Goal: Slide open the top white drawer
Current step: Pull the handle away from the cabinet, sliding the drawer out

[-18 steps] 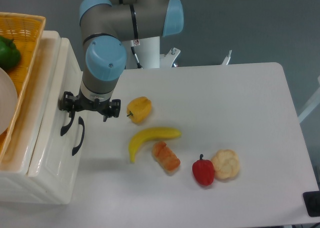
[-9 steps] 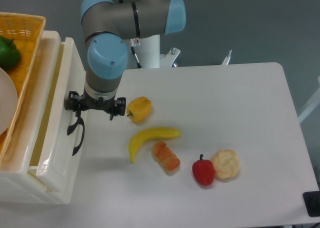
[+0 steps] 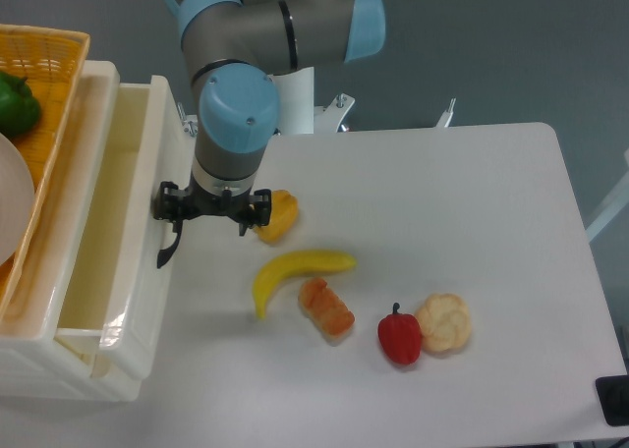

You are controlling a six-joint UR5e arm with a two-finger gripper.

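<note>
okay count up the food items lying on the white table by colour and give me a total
Yellow: 2, the banana and the yellow pepper, partly behind the claw
Red: 1, the red pepper
Orange: 1, the orange pastry-like piece
Pale cream: 1, the cauliflower-like piece
Total: 5

White table, grey-blue floor.

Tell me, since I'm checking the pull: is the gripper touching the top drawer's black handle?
Yes. In the camera view the gripper sits right over the handle of the top white drawer, and the drawer is sliding open with it.
</note>
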